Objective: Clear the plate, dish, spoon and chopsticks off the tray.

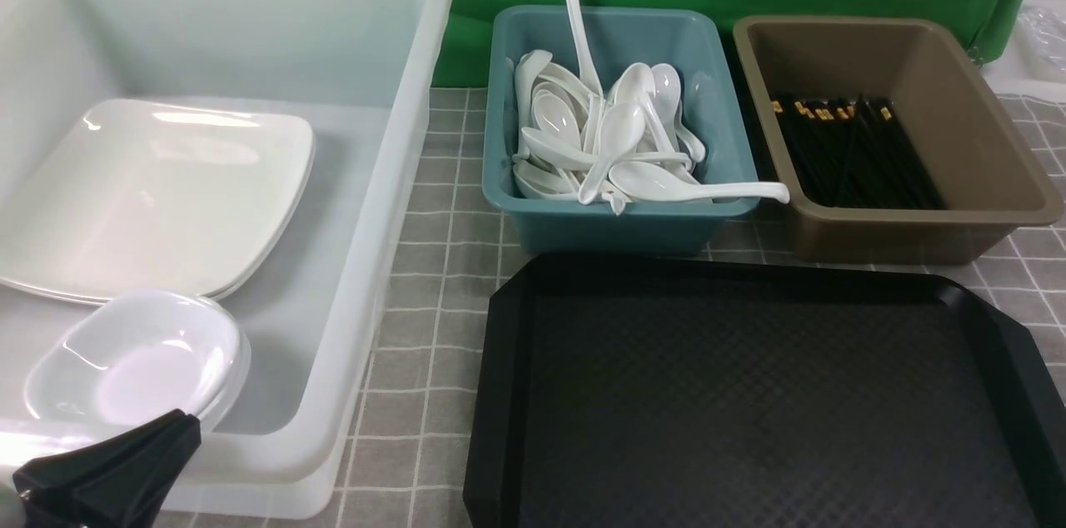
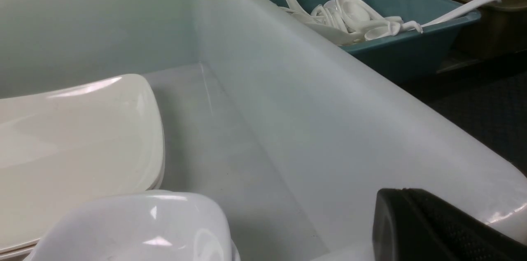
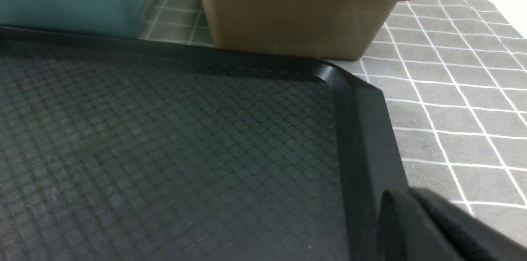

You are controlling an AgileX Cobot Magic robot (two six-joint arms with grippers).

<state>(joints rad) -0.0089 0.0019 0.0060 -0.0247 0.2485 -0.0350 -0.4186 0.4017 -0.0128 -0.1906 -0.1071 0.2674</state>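
Sorted by kind, the plate (image 1: 150, 195) lies in the translucent tub (image 1: 400, 178), spoons (image 1: 608, 145) and chopsticks (image 1: 849, 149) fill their bins, leaving the tray (image 1: 749, 395) bare, and both claws are closed, holding nothing.

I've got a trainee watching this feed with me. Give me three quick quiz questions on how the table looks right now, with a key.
1. True or false: the black tray has nothing on it.
2. Which holds the spoons: A the brown tub, B the blue tub, C the clear bin?
3. What lies in the clear bin beside the square plates?

Key: 1 true; 2 B; 3 small white dishes.
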